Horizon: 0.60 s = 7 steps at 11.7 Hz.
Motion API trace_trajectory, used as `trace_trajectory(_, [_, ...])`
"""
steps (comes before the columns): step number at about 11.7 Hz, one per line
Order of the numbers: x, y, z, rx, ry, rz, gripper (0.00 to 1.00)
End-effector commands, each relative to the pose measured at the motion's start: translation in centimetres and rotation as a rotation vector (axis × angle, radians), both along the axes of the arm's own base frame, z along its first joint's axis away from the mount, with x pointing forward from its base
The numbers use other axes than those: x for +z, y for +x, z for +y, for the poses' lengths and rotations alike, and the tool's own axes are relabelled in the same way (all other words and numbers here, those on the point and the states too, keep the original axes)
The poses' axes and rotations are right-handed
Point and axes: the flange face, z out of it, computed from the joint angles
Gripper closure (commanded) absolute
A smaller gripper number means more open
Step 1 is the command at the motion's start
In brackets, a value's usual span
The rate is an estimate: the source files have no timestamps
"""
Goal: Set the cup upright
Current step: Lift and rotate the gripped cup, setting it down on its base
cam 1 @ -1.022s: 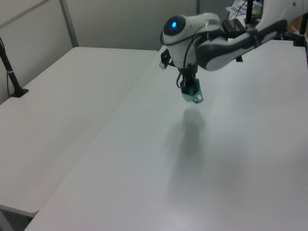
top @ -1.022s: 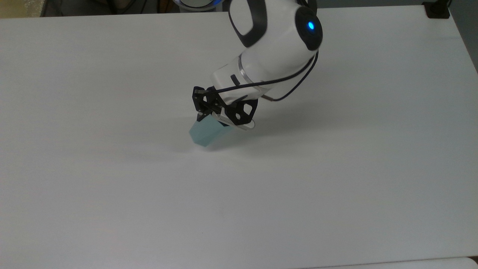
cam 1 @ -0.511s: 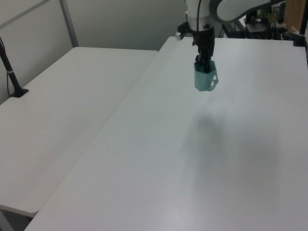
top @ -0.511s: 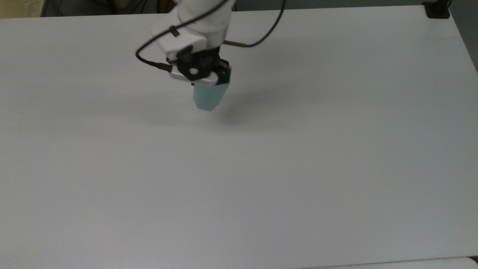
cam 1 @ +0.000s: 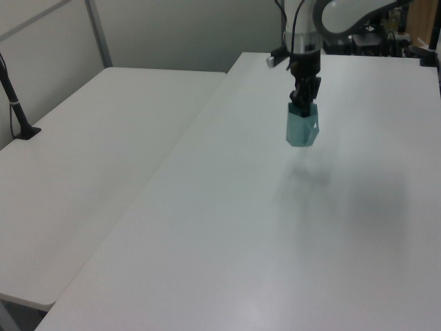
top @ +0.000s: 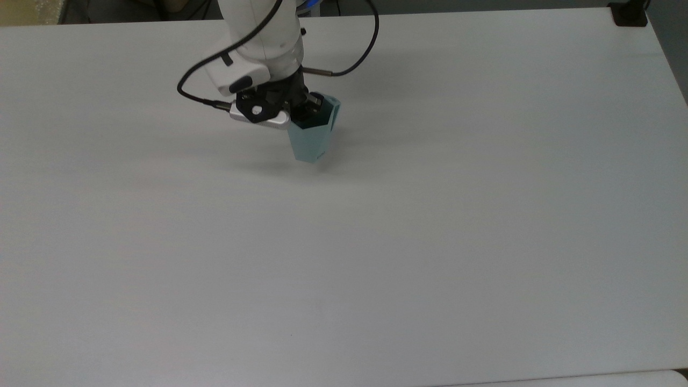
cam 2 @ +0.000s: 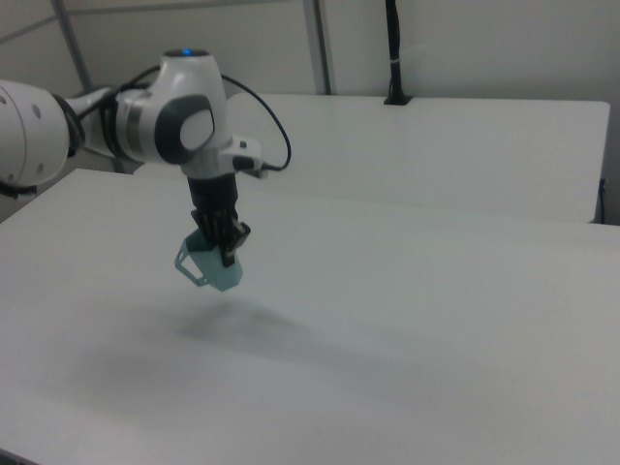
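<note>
The pale teal faceted cup hangs roughly upright, mouth up and narrow base down, just above the white table in its far middle part. My gripper comes down from above and is shut on the cup's rim, one finger inside the mouth. In the left view the cup sits under the gripper, its handle toward the left view's right. In the right view the cup hangs from the gripper, its angular handle toward the right view's left, with its shadow on the table below.
A black cable loops from the wrist. A second white table adjoins at the left view's left, with a black clamped post. Another black clamp stands at the table's far corner in the top view.
The arm swung the cup from the table's middle toward the far side, turned it from tilted to base-down, and has now lowered it slightly to the top view's right.
</note>
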Motion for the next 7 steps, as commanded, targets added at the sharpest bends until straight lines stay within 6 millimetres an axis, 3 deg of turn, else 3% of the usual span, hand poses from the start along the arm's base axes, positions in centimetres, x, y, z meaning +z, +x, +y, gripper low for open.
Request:
trace_trajectory(1, [-3.2,-0.9,-0.2,-0.076,0.047,-0.083,1.00])
trace_trajectory(7, [-6.4,-0.3,-1.7,-0.107,0.034,-0.047,1.00])
